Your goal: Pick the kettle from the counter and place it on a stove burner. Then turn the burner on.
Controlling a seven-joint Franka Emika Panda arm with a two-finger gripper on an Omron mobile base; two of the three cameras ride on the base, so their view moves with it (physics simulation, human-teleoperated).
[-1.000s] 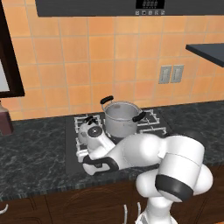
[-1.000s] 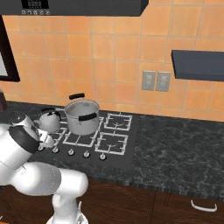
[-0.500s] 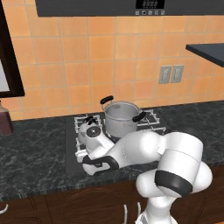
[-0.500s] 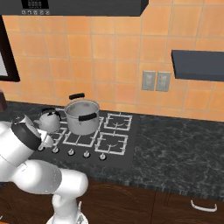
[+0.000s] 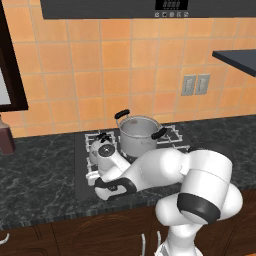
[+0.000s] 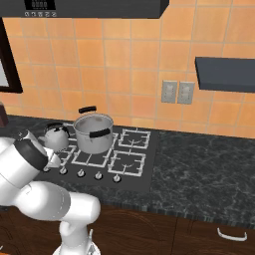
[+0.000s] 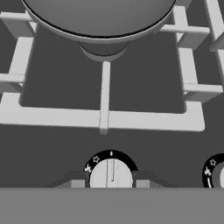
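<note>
A: The white arm is reaching low over the front left of the flat black cooktop panel (image 5: pixel 82 170), and the two-finger pincer (image 7: pixel 110 183) is hanging right over a small round silver knob (image 7: pixel 111 173) with a black dial ring.

B: Are the fingers on it?

A: One small dark fingertip (image 7: pixel 78 183) is sitting either side of the knob, so the jaws are spread wider than the dial. Whether the pads are actually touching it, I cannot tell.

B: And the kettle?

A: The small rounded shiny silver kettle (image 6: pixel 56 138) with the arched black handle is sitting just beyond the pincer, on the square pale-grey wire grate burner (image 7: pixel 105 117) directly ahead of the knob. In the hand view its curved underside (image 7: pixel 103 19) is looming over the grate's centre.

B: What else is close by?

A: A second silver knob (image 7: pixel 218 175) is showing just to one side of the pincer, at the frame's edge. Further past the kettle, the larger steel pot (image 5: pixel 139 135) with two black side handles is standing on the neighbouring grate, touching or nearly touching the kettle. The dark marbled stone counter (image 6: pixel 209 167) is stretching around the cooktop, with brown wooden cabinets (image 6: pixel 164 234) below.
</note>
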